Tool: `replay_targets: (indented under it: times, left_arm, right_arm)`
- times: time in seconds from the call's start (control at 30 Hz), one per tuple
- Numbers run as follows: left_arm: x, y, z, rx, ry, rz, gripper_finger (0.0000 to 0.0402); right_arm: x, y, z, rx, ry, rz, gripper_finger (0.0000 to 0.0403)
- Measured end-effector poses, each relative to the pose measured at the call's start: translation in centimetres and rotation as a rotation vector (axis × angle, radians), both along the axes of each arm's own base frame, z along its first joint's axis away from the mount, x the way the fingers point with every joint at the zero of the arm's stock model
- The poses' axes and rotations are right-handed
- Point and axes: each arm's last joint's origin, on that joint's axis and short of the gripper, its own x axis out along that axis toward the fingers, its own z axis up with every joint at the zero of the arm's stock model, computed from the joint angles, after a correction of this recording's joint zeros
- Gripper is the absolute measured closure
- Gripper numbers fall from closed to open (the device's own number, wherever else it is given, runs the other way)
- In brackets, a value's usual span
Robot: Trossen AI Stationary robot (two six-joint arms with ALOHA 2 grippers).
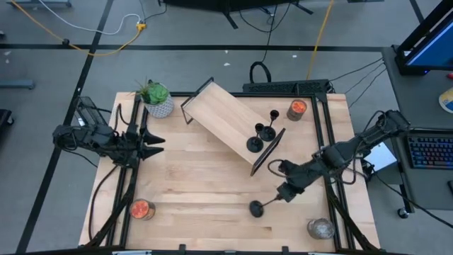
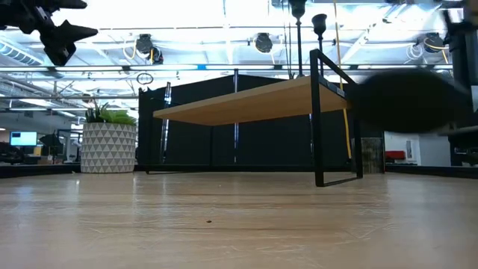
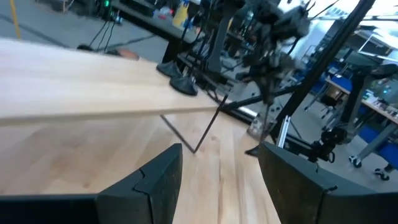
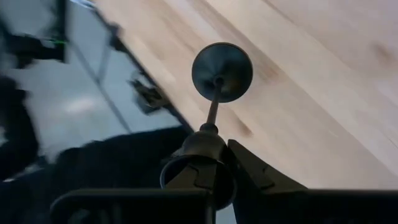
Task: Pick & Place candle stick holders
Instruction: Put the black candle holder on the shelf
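Candle stick holder (image 1: 259, 207) clamped in right hand (image 1: 282, 194), over wooden table (image 1: 205, 184).

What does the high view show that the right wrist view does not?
Only the high view shows the raised wooden shelf carrying two candle stick holders, the potted plant and the waiting left gripper. Only the right wrist view shows the fingers closed on the cup end. Both show the right gripper holding one tilted holder.
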Motion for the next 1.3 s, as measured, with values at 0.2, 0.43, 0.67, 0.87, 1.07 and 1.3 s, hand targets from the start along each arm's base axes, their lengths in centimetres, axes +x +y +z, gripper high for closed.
replay_targets:
  times: [0.2, 0.43, 0.67, 0.87, 1.07, 1.3]
  left_arm:
    - [0.9, -0.2, -0.4, -0.025, 0.061, 0.005, 0.0185]
    - [1.5, -0.4, -0.6, -0.029, 0.094, 0.008, 0.0185]
    - [1.6, -0.4, -0.5, -0.034, 0.086, 0.009, 0.0185]
    - [1.6, -0.4, -0.4, -0.042, 0.082, 0.012, 0.0185]
    - [1.6, -0.4, -0.4, -0.047, 0.081, 0.029, 0.0185]
    - [1.6, -0.4, -0.4, -0.051, 0.08, 0.029, 0.0185]
  right_arm:
    - [1.7, -1.4, 2.1, -0.008, -0.187, -0.002, 0.0393]
    - [1.9, -3.5, 8.5, -0.116, -0.355, -0.028, 0.0393]
    - [1.0, -5.4, 14.3, -0.224, -0.401, -0.012, 0.0393]
    - [0.6, -6.8, 18.9, -0.333, -0.545, -0.011, 0.0393]
    - [-0.1, -9.0, 21.5, -0.451, -0.579, -0.032, 0.0393]
    - [-1.5, -12.3, 23.8, -0.609, -0.632, -0.107, 0.0393]
